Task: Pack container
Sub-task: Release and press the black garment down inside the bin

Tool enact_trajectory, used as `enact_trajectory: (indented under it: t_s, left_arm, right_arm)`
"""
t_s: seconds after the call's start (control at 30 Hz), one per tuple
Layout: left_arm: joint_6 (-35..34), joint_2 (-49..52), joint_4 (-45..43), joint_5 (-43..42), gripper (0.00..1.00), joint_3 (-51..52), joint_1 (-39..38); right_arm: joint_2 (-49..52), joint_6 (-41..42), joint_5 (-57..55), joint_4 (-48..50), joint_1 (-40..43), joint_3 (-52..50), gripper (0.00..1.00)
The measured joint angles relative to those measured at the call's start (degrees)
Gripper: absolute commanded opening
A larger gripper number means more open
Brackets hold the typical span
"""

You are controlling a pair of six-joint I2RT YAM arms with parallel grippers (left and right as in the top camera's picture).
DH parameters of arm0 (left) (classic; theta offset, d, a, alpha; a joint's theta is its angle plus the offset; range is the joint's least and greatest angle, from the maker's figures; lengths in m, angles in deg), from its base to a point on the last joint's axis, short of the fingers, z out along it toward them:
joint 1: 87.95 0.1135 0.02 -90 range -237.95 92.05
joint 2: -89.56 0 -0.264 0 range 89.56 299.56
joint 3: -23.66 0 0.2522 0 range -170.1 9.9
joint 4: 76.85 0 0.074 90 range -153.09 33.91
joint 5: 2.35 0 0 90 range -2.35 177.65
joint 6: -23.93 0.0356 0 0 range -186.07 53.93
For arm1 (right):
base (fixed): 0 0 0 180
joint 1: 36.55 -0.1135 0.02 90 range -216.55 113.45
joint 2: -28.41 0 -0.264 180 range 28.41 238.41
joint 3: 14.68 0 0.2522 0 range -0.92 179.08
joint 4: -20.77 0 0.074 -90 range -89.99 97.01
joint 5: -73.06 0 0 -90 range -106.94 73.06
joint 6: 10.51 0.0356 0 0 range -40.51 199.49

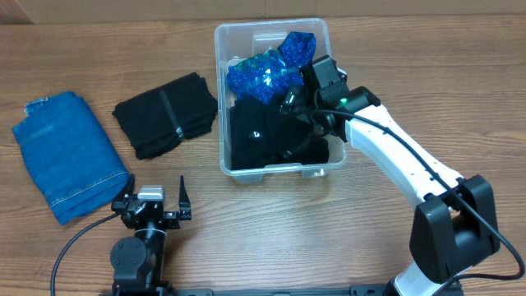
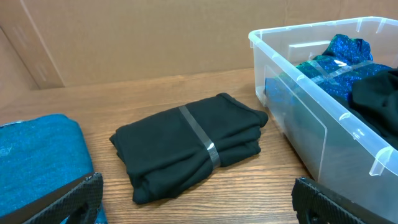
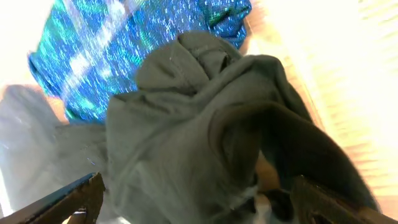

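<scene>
Where the left arm waits: left end effector (image 1: 156,196) spread wide and empty, at the near edge of the worktop (image 1: 246,234).
Just ahead of it: black folded garment (image 1: 164,115), banded across, long axis slanting away to the right, clear of the fingers.
Ahead-left: folded denim (image 1: 66,156), lying flat, farther to the side.
Ahead-right: container (image 1: 271,25), long axis running away from the robot, left wall just beside the black folded garment.
Nearer arm: the left, by my judgement, for both loose garments.
Inside the container: right end effector (image 1: 292,99), fingers wide apart, gripping nothing that shows, over a dark garment (image 1: 255,131).
Beyond it: sparkly blue cloth (image 1: 267,70) at the far end.
</scene>
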Motion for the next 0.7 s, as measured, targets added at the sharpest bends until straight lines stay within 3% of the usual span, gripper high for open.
enact_trajectory:
  t_s: [0.23,0.27,0.37,0.4,0.7]
  left_arm:
    - [0.00,0.02,0.00,0.00,1.00,0.00,0.00]
    - [0.00,0.02,0.02,0.00,1.00,0.00,0.00]
    - [0.00,0.02,0.02,0.00,1.00,0.00,0.00]
    - [0.00,0.02,0.02,0.00,1.00,0.00,0.00]
    - [0.00,0.02,0.02,0.00,1.00,0.00,0.00]
  right_arm:
    - [0.00,-16.46,0.09,-5.97,0.00,8.66,0.99]
    - [0.00,-19.06,0.26,-6.25,0.00,8.92,0.87]
    - [0.00,-25.59,0.68,-7.37,0.00,8.94,0.16]
    - [0.00,-27.06,0.72,-7.30,0.00,8.94,0.04]
    - [0.13,-33.81,1.16,-1.64,0.00,8.90,0.04]
